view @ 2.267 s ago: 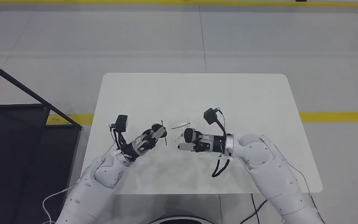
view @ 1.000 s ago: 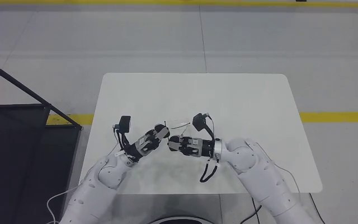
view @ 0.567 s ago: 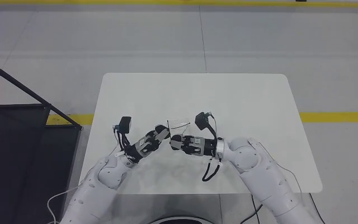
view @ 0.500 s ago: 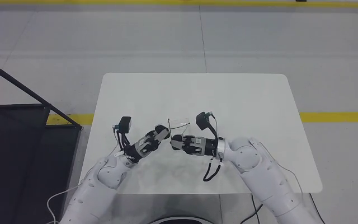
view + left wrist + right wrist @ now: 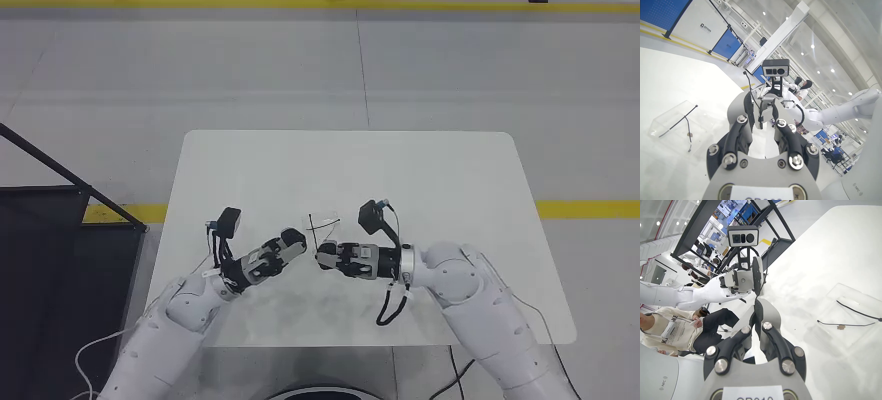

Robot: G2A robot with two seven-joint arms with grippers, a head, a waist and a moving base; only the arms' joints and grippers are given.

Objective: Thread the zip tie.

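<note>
We find the right gripper (image 5: 322, 257) just beside the clear tray (image 5: 658, 124), on the tray's robot-facing side. Its claw is pinched closed on the lower end of a black zip tie (image 5: 313, 228) that stands upright. The left gripper (image 5: 296, 239) is also near the tray, its claw narrowly parted and holding nothing. Two spare ties (image 5: 678, 120) lie inside the tray.

white table (image 5: 450, 180) carries clear tray (image 5: 664, 123) with 2 zip ties (image 5: 677, 121).
</note>
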